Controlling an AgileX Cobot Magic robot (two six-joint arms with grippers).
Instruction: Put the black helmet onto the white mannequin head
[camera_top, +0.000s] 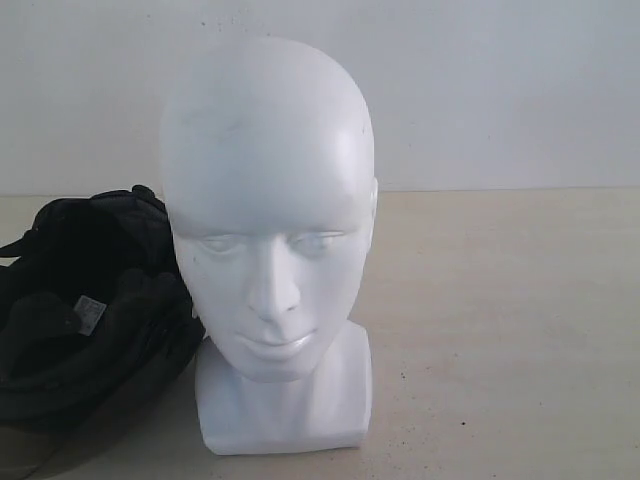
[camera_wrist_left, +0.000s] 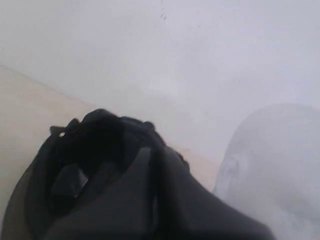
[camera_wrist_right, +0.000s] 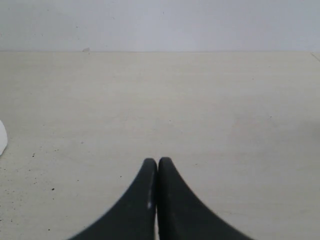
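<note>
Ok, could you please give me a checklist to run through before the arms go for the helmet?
1. White mannequin head upright on the table, uncovered: ok.
2. Black helmet lying beside the head, padded lining facing up: ok.
3. Left gripper open for a grasp: not ok, shut.
4. Right gripper open: not ok, shut above the table.
5. Visor position: cannot tell.

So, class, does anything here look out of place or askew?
The black helmet lies tipped on the table beside the white mannequin head, padded lining exposed, rather than on it. The head stands upright; nothing looks spilled or damaged.
</note>
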